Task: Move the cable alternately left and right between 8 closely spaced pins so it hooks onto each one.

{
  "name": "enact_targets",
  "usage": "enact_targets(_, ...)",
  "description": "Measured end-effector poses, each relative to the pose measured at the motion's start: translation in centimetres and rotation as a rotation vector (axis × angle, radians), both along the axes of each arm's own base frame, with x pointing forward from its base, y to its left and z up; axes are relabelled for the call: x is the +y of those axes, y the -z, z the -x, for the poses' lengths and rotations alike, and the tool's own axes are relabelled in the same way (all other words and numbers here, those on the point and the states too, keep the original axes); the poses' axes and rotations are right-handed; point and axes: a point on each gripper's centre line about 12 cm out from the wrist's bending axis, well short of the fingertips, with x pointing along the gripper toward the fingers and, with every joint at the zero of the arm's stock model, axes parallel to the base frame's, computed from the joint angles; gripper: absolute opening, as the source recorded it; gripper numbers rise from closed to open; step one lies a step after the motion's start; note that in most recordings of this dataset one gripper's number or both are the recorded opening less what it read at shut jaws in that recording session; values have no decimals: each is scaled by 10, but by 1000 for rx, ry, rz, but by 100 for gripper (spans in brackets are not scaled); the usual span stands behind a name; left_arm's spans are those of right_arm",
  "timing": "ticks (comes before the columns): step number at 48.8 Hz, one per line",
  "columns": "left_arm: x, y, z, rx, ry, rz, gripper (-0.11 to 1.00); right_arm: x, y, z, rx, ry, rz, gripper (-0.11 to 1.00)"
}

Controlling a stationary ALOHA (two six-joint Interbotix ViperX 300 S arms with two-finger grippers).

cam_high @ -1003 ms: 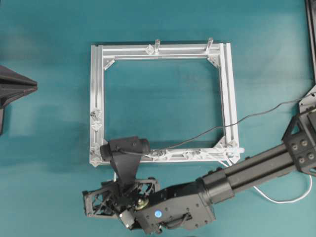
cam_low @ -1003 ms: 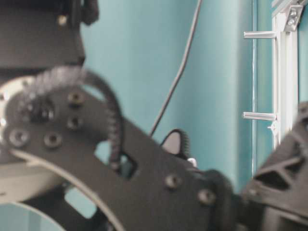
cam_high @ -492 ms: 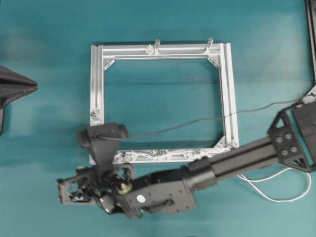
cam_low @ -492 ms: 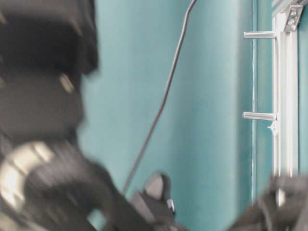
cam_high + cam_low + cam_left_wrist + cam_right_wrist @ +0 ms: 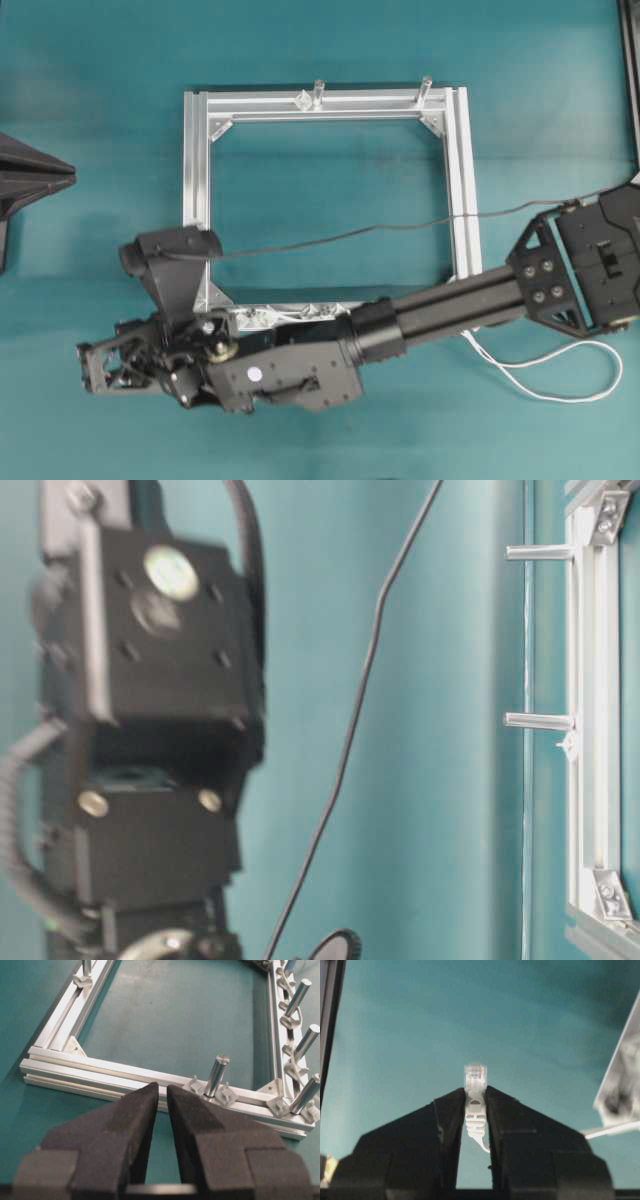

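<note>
The right gripper pinches the small plug at the tip of the cable, its two black fingers pressed on the plug's strain relief, with the clear connector standing out past the fingertips. In the overhead view the right arm lies across the near rail of the silver frame, and its gripper is now outside the frame's near-left corner. One second ago it was over the middle-left part of that rail, and half a second ago at the corner, so the arm has swept to the left along the rail and a little away from the near edge.

The loose cable makes a white loop on the table at the right and runs under the arm toward the rail. The pins on this rail are mostly covered by the arm, so I cannot tell how many the cable hooks. In my judgement the fast pull to the left takes up slack after the pass along this rail.

The left gripper hovers near the left rail, its fingers almost together with a thin gap and nothing between them. In its view a white line seems to wind around the pins of the near rail, by the upright posts
</note>
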Motion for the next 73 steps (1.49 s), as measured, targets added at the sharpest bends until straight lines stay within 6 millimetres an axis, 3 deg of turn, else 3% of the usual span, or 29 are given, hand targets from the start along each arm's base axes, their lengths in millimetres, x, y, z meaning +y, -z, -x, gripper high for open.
enact_targets(23,0,0,0,-2,2,0,21,-61,-1,-9,25,34,65,15)
enact_targets(45,0,0,0,-2,2,0,21,-78,0,-10,40,24,97,15)
enact_targets(73,0,1,0,-3,1,-1,21,-75,8,-11,58,-6,112,15)
